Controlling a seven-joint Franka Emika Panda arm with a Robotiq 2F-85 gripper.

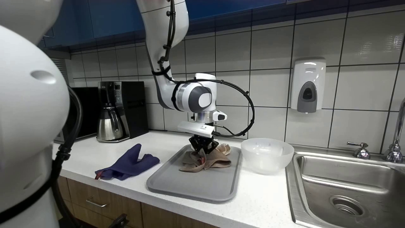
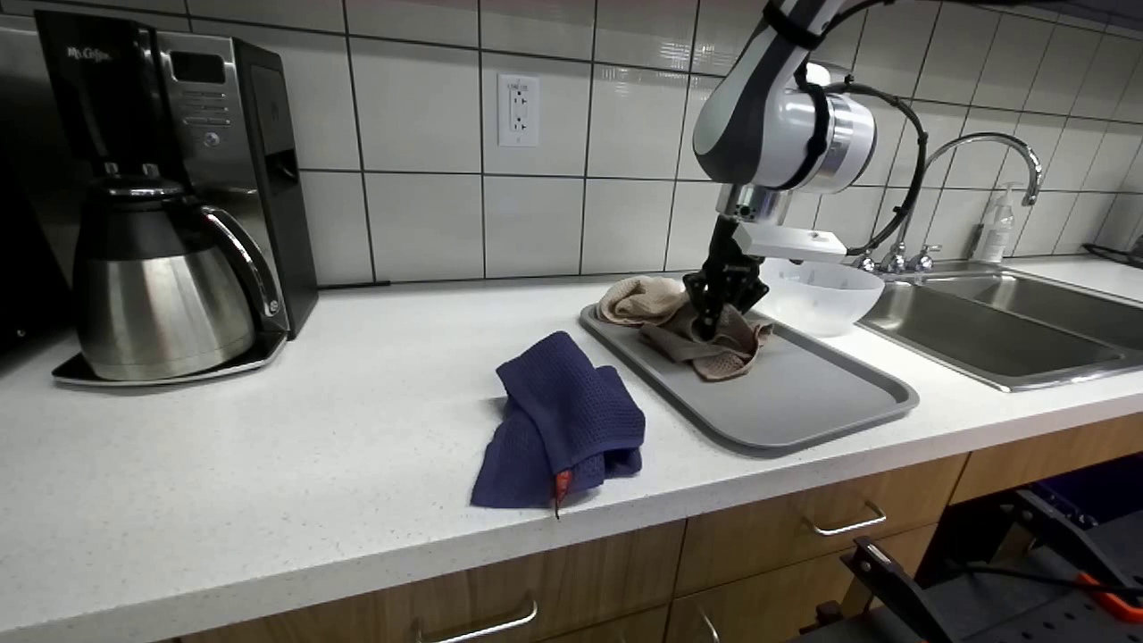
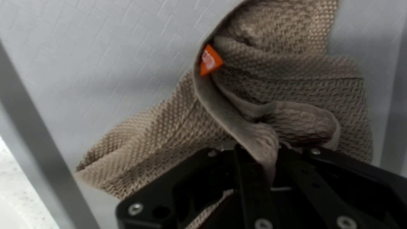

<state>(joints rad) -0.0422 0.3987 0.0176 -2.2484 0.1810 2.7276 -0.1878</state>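
Cloth [image 3: 152, 149] pinched in gripper [image 3: 267, 154], rest on tray [image 1: 196, 186].

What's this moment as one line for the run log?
jaws: closed on brown cloth | brown cloth: on gray tray | navy cloth: on counter beside tray | bowl: between tray and sink

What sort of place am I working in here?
Probably a kitchen or kitchenette: there's a stainless steel sink, a coffee maker and a wall-mounted soap dispenser. Whether it's in a home or a workplace, I can't tell.
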